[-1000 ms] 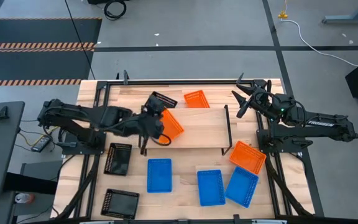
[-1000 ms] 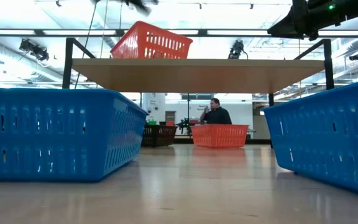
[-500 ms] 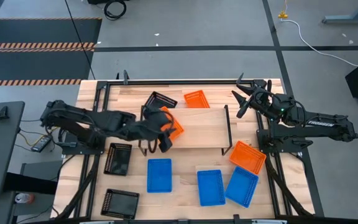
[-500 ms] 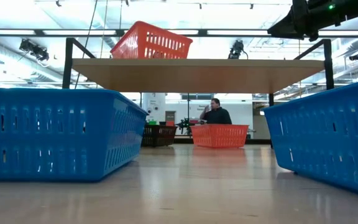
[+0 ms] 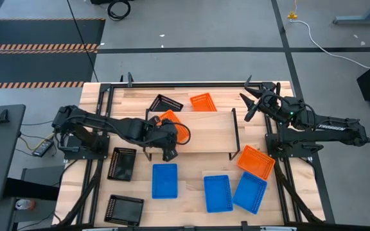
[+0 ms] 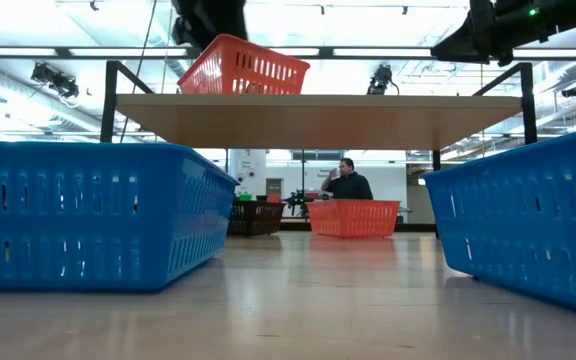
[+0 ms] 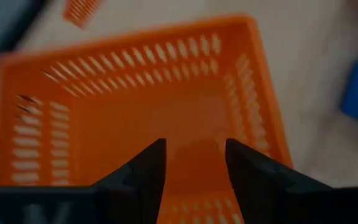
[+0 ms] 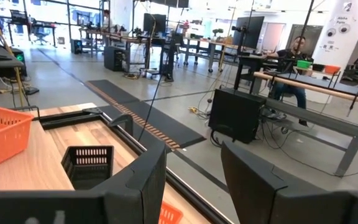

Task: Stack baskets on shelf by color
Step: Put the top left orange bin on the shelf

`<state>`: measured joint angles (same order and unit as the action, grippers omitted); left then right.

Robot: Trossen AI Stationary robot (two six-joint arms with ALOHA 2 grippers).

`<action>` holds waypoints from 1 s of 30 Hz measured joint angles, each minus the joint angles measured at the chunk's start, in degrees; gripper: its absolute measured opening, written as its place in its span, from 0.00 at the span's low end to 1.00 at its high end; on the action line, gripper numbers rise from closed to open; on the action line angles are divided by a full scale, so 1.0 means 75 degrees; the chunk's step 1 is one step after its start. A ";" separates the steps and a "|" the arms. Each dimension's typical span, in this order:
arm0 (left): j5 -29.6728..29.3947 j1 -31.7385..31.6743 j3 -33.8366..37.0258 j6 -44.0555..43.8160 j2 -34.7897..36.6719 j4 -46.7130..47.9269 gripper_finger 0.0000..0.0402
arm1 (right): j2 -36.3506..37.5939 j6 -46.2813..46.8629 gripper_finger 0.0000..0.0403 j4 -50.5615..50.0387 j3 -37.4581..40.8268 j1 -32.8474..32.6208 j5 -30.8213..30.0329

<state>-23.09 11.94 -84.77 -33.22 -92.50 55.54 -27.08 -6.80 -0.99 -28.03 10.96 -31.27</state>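
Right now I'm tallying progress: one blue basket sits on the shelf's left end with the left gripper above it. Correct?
Not quite: that basket is orange, not blue, as the high view shows. It does sit on the shelf's left end, with the left gripper above it.

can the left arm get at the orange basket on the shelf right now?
Probably yes. The left gripper hangs open right over the orange basket at the shelf's left end, nothing between them.

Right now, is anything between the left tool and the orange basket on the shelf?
Nothing visible. The left tool hangs open right over the orange perforated plastic basket, which sits on the low light-wood shelf.
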 joint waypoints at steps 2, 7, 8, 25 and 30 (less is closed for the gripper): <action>0.0351 0.0041 0.0000 -0.0141 0.0042 0.0229 0.43 | 0.0001 -0.0018 0.40 -0.0021 0.0000 0.0000 -0.0069; 0.0969 0.0159 -0.0006 -0.0483 0.0083 0.1370 0.43 | -0.0001 -0.0030 0.40 -0.0053 0.0000 0.0000 -0.0083; 0.0972 0.0163 -0.0006 -0.0532 0.0086 0.1601 0.43 | 0.0001 -0.0030 0.40 -0.0053 0.0000 0.0000 -0.0081; -0.0258 -0.0447 -0.0003 0.0122 0.0217 0.2105 0.43 | 0.0001 0.0084 0.40 -0.0050 0.0000 0.0000 -0.0080; -0.0469 -0.1098 -0.0003 0.0737 0.0217 0.2105 0.43 | 0.0001 0.0084 0.40 -0.0051 0.0000 0.0000 -0.0080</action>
<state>-26.61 3.71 -84.79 -27.69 -90.87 71.33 -27.07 -6.17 -1.37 -28.03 10.96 -31.88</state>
